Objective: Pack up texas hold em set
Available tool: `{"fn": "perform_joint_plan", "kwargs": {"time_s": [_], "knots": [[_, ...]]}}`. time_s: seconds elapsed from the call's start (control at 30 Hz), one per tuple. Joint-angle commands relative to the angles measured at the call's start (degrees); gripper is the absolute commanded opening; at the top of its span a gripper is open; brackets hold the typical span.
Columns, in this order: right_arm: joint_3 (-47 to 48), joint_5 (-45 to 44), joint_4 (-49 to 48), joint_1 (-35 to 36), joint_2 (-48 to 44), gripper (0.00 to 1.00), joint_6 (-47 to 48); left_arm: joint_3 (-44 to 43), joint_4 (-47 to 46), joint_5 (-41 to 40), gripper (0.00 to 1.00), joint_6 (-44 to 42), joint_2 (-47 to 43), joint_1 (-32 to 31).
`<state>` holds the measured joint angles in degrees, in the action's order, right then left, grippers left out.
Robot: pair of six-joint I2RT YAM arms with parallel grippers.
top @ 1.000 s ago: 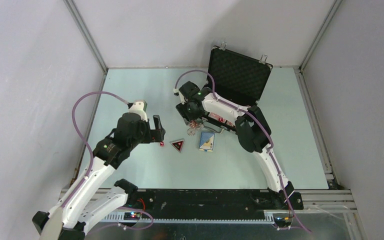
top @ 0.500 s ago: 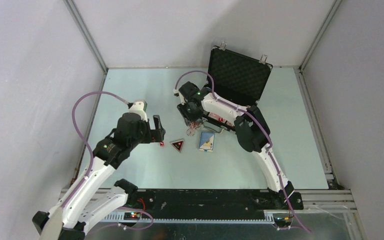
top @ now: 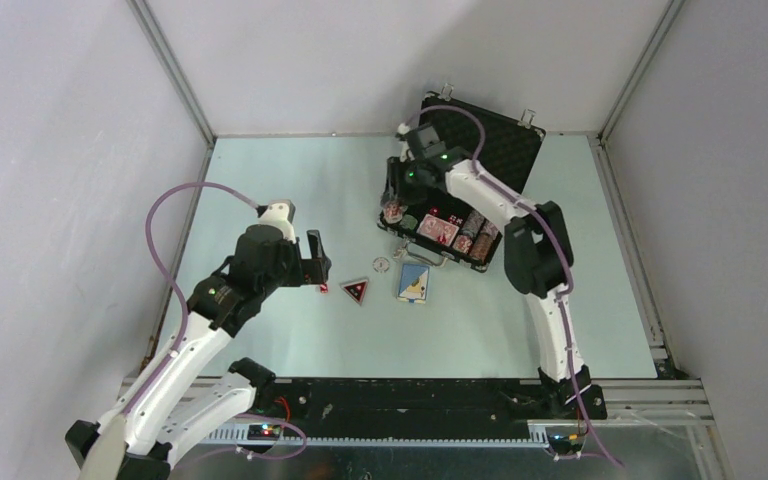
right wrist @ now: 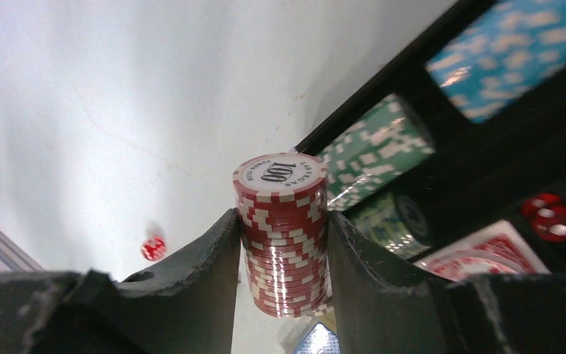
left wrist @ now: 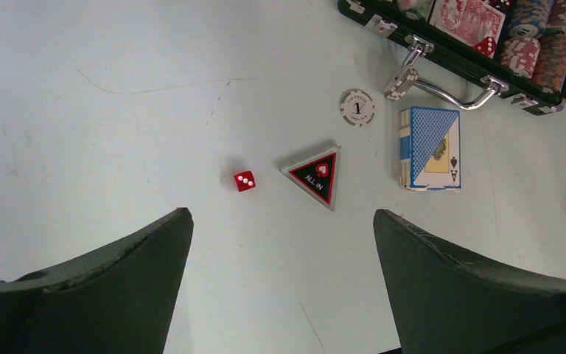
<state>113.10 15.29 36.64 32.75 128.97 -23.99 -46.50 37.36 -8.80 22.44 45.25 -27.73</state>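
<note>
Nearest the bases, the left gripper point(left wrist: 281, 215) hangs with its jaws spread wide and nothing between them, above the loose pieces on the surface point(left wrist: 118, 110). The red die point(left wrist: 245, 181) lies just beyond its fingertips and the black triangle point(left wrist: 315, 175) beside that. Then come the white chip point(left wrist: 358, 108) and the blue card deck point(left wrist: 429, 147), flat and close to the handle of the briefcase point(left wrist: 453, 59). This arm is plainly the nearer one to the die and the triangle.

Farther back, the right gripper point(right wrist: 283, 221) is closed on the red-and-white chip stack point(right wrist: 281, 243), pinching its sides, with the stack's axis running along the fingers. Seen from overhead, it hangs at the left end of the open briefcase's tray. The green chip row point(right wrist: 368, 155) lies just to the stack's right, on its side in a trough, with its axis slanting away across the case. I judge that the stack must go over a free trough and be turned until its axis lines up with that row. Which trough is free I cannot tell.
</note>
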Motion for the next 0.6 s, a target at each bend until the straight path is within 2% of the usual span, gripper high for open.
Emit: {"fn": "perform_joint_plan", "kwargs": {"time_s": [0.0, 0.2, 0.43, 0.57], "knots": [[-4.4, 2.7, -11.6, -3.4, -9.2, 0.22, -12.2, -1.4, -2.0, -0.5, 1.00, -0.7, 0.1, -0.3], [-11.2, -7.0, -17.0, -6.4, -12.6, 0.20, -22.4, -1.6, -2.1, -0.9, 1.00, -1.1, 0.2, -0.1], [-13.8, -18.6, -17.5, -5.9, -12.9, 0.24, -26.1, -1.6, -2.4, -1.4, 1.00, -1.8, 0.3, 0.2], [-16.9, -22.4, -19.7, -5.9, -13.6, 0.24, -29.6, -1.7, -2.3, -1.7, 1.00, -1.9, 0.3, 0.4]]}}
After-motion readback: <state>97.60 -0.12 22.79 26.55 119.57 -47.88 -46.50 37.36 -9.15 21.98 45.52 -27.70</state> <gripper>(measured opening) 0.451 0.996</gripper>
